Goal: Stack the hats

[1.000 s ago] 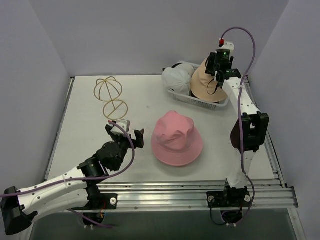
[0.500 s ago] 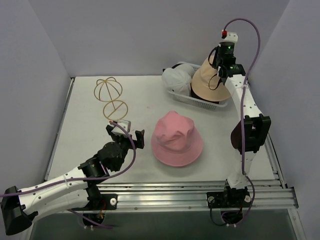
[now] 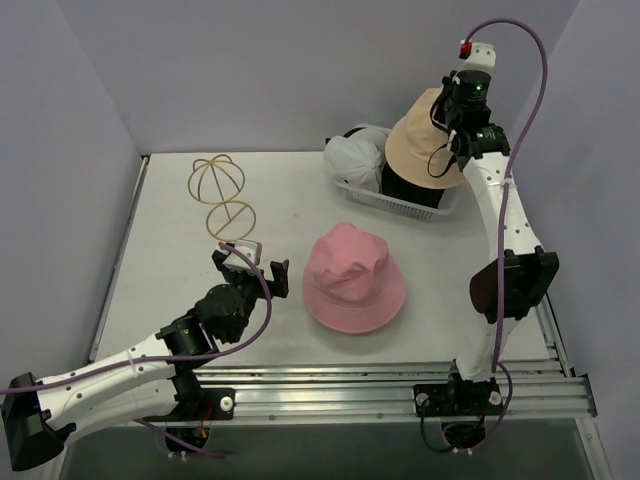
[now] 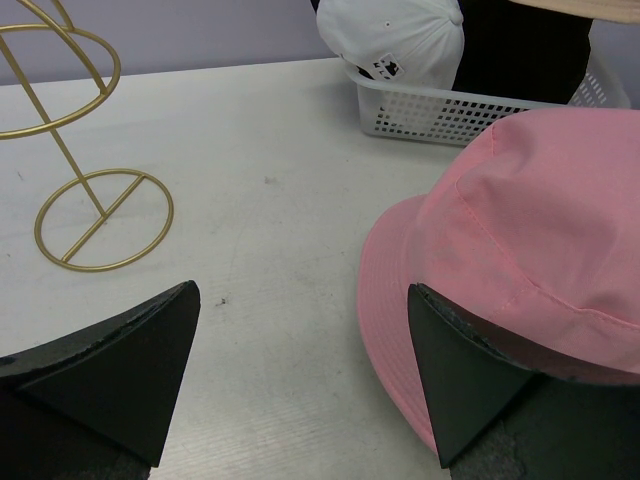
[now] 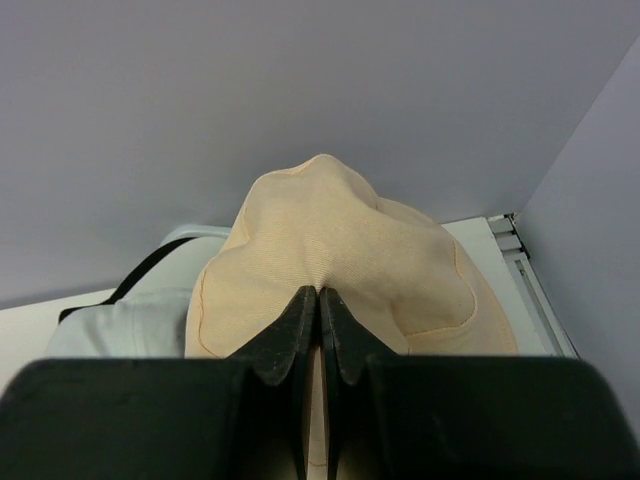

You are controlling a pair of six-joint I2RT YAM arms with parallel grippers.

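Spanning the workspace, the table [image 3: 170, 250] carries the white mesh basket [image 3: 400, 205] at its far right. The pink hat [image 3: 353, 275] lies brim-down near the middle. The tan hat [image 3: 425, 140] hangs above the basket, its crown pinched in my right gripper [image 5: 320, 300]. The white cap [image 3: 352, 157] and a black hat [image 3: 408, 188] sit in the basket. My left gripper [image 4: 302, 292] hovers spread wide just left of the pink hat, gripping nothing.

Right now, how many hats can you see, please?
4: pink hat on table; tan hat in right end effector; white cap and black hat in basket; more may be hidden.
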